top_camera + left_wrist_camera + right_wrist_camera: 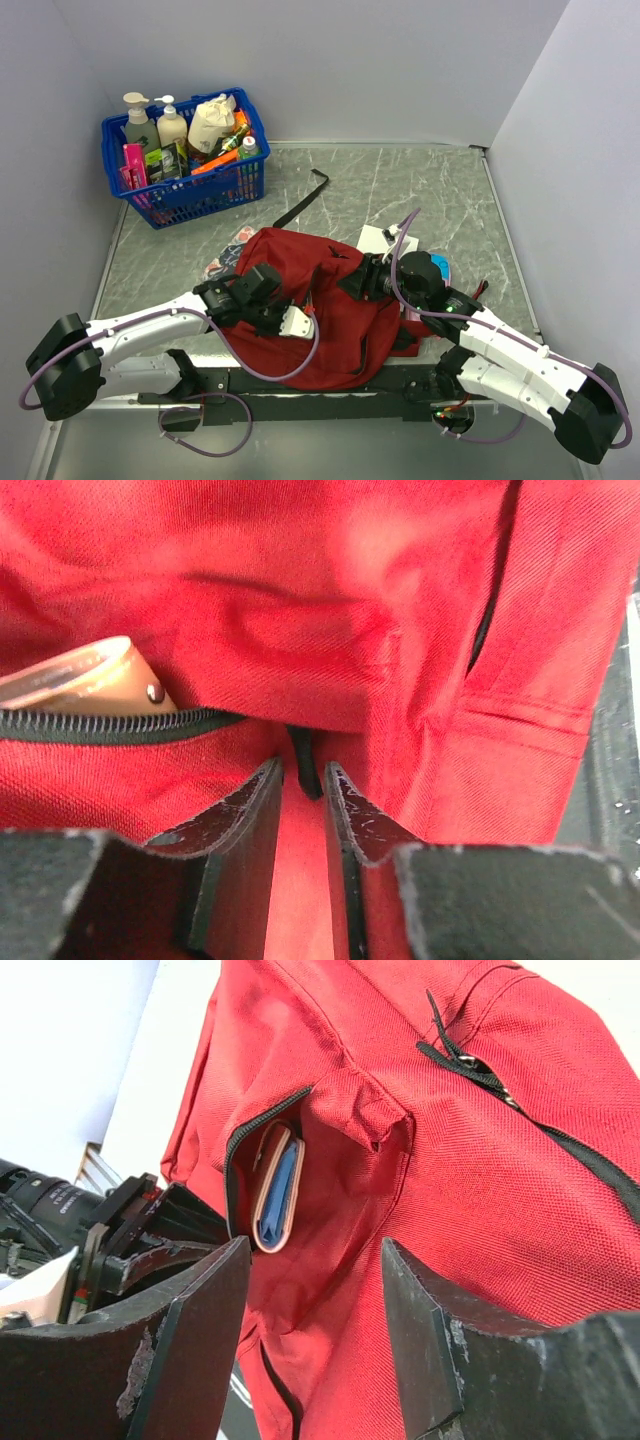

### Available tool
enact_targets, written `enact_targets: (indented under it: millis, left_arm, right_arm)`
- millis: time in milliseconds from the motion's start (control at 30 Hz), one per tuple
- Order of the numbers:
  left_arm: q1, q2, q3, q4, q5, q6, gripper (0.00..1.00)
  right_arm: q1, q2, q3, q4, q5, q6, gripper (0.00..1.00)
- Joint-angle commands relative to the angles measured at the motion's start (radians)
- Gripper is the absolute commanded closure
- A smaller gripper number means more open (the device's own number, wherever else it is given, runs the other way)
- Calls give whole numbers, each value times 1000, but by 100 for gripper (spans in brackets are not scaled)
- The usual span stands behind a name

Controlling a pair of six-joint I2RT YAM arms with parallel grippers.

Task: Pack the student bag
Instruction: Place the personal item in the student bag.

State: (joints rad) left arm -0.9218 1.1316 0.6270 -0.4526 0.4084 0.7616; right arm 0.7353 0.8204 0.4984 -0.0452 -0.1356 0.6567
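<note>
**Top view.** The student bag (330,330) lies at the middle of the tabletop's (430,190) near edge, between the two arms, with its near side reaching that edge. A blue basket (190,190) full of bottles stands in the far left corner. A patterned item (222,260) touches the bag's far left side. A white card (378,238) and a blue item (440,268) lie just beside its far right side. With these outside the bag, I judge packing partly done. My left hand (300,320) and right hand (355,280) are both over the bag, near each other. Bare surface shows toward the far right corner. A black strap (300,200) crosses the middle, and walls close off the left, far and right edges.

**Left wrist view.** The fingers stand close, with a narrow gap and the black zip pull (308,780) between them. I cannot tell whether they have pinched it. The zip (110,723) is open left of the pull, and a tan item (100,675) shows above it.

**Right wrist view.** The right hand is wide open and holds nothing, poised just off the red fabric. The pocket (340,1160) gapes, and the tan item stands inside. I judge one thing stowed and the pocket not yet zipped. The left hand sits at the pocket's edge, so clearance between the hands is tight.
</note>
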Motion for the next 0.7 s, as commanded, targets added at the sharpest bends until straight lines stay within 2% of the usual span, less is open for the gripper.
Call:
enact_targets:
  millis: [0, 67, 167, 200, 267, 367, 400, 567, 600, 667]
  left_arm:
    - [-6, -7, -1, 6, -89, 4, 72]
    - [-8, -3, 2, -6, -100, 4, 73]
    - [-9, -6, 2, 6, -89, -14, 83]
    - [-14, -4, 3, 26, -88, -22, 92]
    - [-15, -4, 4, 52, -89, -42, 99]
    - [-15, 0, 32, 86, -86, -64, 99]
    - [-15, 0, 45, 97, -85, -74, 99]
    - [-15, -1, 135, 72, -75, -131, 99]
    - [-15, -1, 148, 65, -75, -134, 99]
    - [-15, -4, 180, 43, -77, -145, 99]
  right_arm:
    - [9, -29, 2, 18, 25, -23, 38]
    - [9, -29, 3, 16, 31, -25, 39]
    - [9, -24, 6, 25, 28, -25, 41]
    - [9, -21, 9, 24, 28, -26, 42]
    - [10, -21, 11, 21, 27, -31, 44]
    - [7, -24, 5, 21, 18, -32, 52]
    - [9, -24, 3, 24, 1, -35, 60]
    - [51, 48, 11, 42, -35, -66, 85]
    - [85, 90, 22, 38, -32, -81, 97]
    - [119, 132, 48, 41, -9, -94, 100]
